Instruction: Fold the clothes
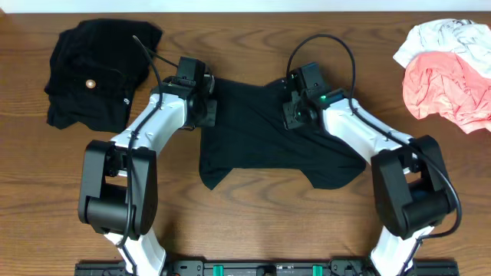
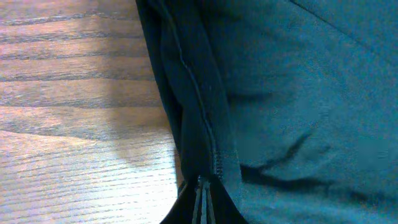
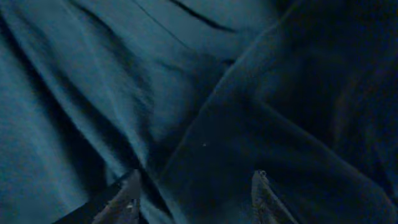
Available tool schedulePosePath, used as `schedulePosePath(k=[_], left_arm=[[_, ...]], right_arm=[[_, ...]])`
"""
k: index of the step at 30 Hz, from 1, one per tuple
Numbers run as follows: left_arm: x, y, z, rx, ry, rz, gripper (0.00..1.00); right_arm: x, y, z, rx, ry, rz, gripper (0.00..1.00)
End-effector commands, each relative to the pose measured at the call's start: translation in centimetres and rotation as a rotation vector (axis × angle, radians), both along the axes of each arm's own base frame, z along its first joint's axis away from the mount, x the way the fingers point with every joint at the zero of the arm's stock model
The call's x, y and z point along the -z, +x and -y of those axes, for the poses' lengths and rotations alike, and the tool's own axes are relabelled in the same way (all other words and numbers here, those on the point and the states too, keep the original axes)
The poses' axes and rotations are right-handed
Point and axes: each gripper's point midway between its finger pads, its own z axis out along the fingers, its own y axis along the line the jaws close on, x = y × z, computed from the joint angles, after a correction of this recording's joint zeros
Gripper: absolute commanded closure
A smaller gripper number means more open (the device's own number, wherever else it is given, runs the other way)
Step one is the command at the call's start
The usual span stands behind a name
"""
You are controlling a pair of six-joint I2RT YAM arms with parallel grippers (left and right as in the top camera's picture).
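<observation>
Garments, three lots, laid out on a wooden worktop (image 1: pixel 253 222); listed left to right.

1. Black bundle (image 1: pixel 84 92), far left, crumpled, one pale button (image 1: pixel 90 83) showing. Apart from both arms, untouched.

2. Left end effector (image 2: pixel 200 199), at the left upper edge of the central garment. Jaws closed tight, pinching the stitched hem (image 2: pixel 193 93) where fabric meets bare wood.

3. Black shirt (image 1: pixel 261 146), short-sleeved, centre of the worktop, between the two arms. Spread mostly flat, lower edge uneven, right lower corner rumpled beside the right arm. Handling, as judged: light and limp, with no stiffness of its own. It will sag and drag wherever unsupported, and should slide readily on the smooth wood. Best taken at hems, seams or corners, where doubled cloth gives the fingers something to bite. A pinch in mid-panel would likely gather one layer only and wrinkle it. Two matched holds along one edge should keep a fold line straight.

4. Right end effector (image 3: pixel 194 186), at the shirt's right upper part, over a ridge of dark folds. Fingers stand apart, cloth lying between and below them; nothing seen clamped.

5. Pink garment (image 1: pixel 445 96) and white garment (image 1: pixel 441 34), far right, heaped together and touching, well apart from the arms. Both soft and crumpled; not yet folded.
</observation>
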Motion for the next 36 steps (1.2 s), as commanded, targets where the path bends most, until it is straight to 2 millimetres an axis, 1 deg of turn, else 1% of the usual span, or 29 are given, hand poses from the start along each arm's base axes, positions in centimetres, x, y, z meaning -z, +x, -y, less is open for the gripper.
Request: schedulePosePath(k=[1, 2, 5, 6, 8, 9, 11, 16, 19, 22, 26, 29, 36], left_arm=[[0.4, -0.3, 0.0, -0.014, -0.003, -0.014, 0.94], [0.4, -0.3, 0.0, -0.017, -0.004, -0.015, 0.94], [0.4, -0.3, 0.0, -0.020, -0.005, -0.015, 0.94], [0.4, -0.2, 0.0, -0.020, -0.005, -0.015, 0.94], [0.4, -0.2, 0.0, -0.020, -0.006, -0.013, 0.94], [0.4, -0.2, 0.0, -0.020, -0.006, -0.012, 0.94], [0.4, -0.2, 0.0, -0.020, -0.006, -0.012, 0.94], [0.4, -0.2, 0.0, -0.021, -0.006, -0.012, 0.94], [0.4, -0.2, 0.0, -0.020, -0.006, -0.013, 0.94], [0.4, -0.2, 0.0, -0.020, -0.005, -0.015, 0.94], [0.8, -0.7, -0.1, -0.020, -0.002, -0.028, 0.94], [1.3, -1.2, -0.2, -0.021, 0.001, -0.040, 0.94], [2.5, -2.3, -0.5, -0.029, 0.005, -0.068, 0.94]], right_arm=[[0.5, 0.5, 0.5, 0.003, -0.065, 0.015, 0.51], [0.6, 0.6, 0.7, 0.007, -0.073, 0.017, 0.54], [0.6, 0.8, 0.6, 0.008, -0.070, 0.024, 0.72], [0.5, 0.8, 0.6, 0.008, -0.068, 0.027, 0.76], [0.4, 1.0, 0.5, 0.008, -0.065, 0.034, 0.82], [0.4, 1.1, 0.5, 0.009, -0.063, 0.038, 0.86], [0.3, 1.2, 0.4, 0.009, -0.060, 0.043, 0.98], [-0.7, 2.0, 0.1, 0.016, -0.047, 0.067, 0.99], [-1.7, 3.1, 0.3, 0.031, -0.047, 0.095, 0.99], [-2.6, 4.4, 2.0, 0.084, -0.095, 0.139, 0.99], [-3.4, 5.6, 4.6, 0.151, -0.154, 0.170, 0.99], [-3.5, 6.0, 6.0, 0.182, -0.159, 0.167, 0.99], [-3.2, 6.1, 9.5, 0.303, -0.147, 0.135, 0.99]])
